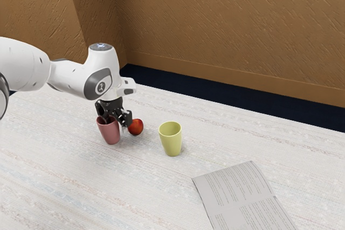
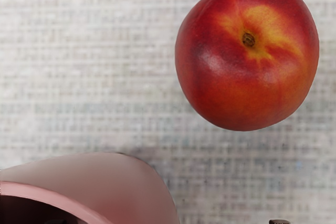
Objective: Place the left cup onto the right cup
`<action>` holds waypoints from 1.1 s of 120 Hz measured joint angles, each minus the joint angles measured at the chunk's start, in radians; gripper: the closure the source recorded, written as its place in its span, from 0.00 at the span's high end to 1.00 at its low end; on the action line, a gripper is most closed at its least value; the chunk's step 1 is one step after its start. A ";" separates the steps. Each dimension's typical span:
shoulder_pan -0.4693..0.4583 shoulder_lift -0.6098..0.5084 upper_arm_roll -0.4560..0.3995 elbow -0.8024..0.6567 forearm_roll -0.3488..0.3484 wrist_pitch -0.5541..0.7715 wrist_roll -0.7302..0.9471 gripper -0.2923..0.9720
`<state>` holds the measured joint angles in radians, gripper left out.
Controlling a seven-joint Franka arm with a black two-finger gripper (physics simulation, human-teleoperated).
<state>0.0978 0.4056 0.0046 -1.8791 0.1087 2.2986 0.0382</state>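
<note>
White rounded arm [image 1: 27, 68], grey joint cap [image 1: 99, 85] bearing round mark, black hand [image 1: 114, 118].

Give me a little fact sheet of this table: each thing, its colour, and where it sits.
gripper: black, at the pink cup's rim
pink cup: on the table, under the gripper
peach: red and yellow, just to the exterior view's right of the pink cup, a gap between them
yellow-green cup: upright, farther right, standing alone
printed sheets: lying flat near the front right
table: pale, woven-looking
</note>
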 joint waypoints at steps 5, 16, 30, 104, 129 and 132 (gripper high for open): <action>0.000 0.001 0.000 0.000 0.000 0.003 0.000 0.55; 0.001 0.002 0.000 0.000 0.000 0.008 0.000 0.44; 0.001 0.002 0.000 0.000 0.000 0.011 0.000 0.32; -0.001 -0.023 0.002 0.002 0.000 0.003 -0.013 0.15; -0.003 -0.095 -0.002 0.018 0.004 -0.070 -0.020 0.15; -0.003 -0.101 -0.005 0.027 0.004 -0.082 -0.021 0.15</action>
<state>0.0946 0.3049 -0.0006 -1.8517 0.1130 2.2166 0.0177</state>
